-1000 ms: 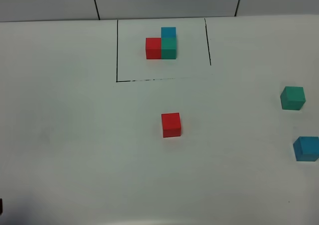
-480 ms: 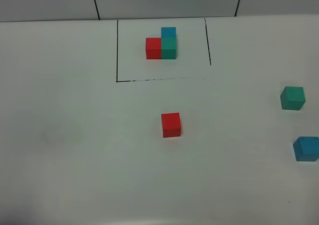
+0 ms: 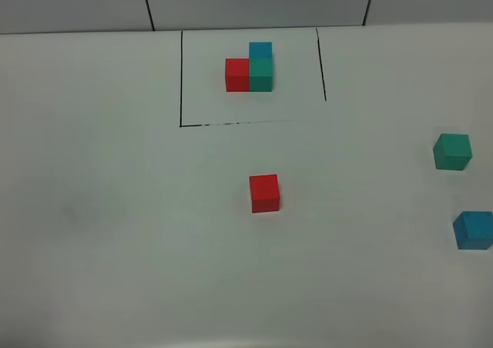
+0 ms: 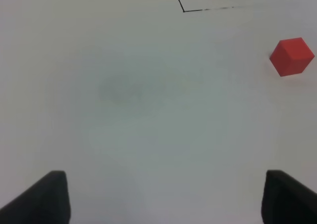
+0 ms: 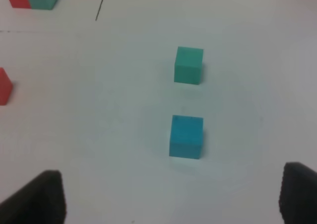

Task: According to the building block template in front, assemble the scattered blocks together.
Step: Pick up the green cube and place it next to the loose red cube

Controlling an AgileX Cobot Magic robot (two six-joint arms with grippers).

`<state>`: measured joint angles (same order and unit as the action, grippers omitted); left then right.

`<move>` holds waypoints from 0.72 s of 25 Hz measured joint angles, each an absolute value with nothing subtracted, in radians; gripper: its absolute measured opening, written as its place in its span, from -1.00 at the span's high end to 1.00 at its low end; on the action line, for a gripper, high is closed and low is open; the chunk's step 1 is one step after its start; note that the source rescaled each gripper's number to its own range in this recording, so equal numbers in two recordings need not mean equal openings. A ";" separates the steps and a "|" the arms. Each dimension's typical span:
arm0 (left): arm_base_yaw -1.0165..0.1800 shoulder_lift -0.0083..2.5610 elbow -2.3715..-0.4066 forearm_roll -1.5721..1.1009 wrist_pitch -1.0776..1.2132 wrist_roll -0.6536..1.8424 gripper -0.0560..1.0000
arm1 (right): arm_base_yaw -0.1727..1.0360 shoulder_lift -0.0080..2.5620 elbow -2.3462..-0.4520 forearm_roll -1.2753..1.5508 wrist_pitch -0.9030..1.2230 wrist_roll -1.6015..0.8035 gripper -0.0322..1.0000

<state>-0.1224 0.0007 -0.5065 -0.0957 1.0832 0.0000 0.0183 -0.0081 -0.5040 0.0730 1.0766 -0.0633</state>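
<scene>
Red cube (image 3: 264,192), teal-green cube (image 3: 452,151), blue cube (image 3: 473,230)

White tabletop (image 3: 115,209), grey panelled wall (image 3: 254,1)

Bright, even, diffuse light, faint soft shadows beside the scattered blocks (image 3: 264,192), wrist views slightly blurred.

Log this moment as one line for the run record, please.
stage: nothing assembled yet | left gripper: open, empty | right gripper: open, empty | red block, green block, blue block: loose, apart | template: inside outline
</scene>
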 joint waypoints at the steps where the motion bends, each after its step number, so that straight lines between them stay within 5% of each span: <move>1: -0.122 0.000 -0.507 -0.095 1.083 0.000 -0.54 | 0.018 -0.008 -0.504 0.073 1.077 -0.062 -0.76; 18: -0.045 -0.004 -0.507 -0.094 1.082 0.000 -0.54 | 0.018 -0.008 -0.504 0.073 1.077 -0.060 -0.76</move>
<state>-0.0449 -0.0045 -0.5065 -0.0937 1.0823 0.0000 0.0183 -0.0081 -0.5040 0.0730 1.0766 -0.0604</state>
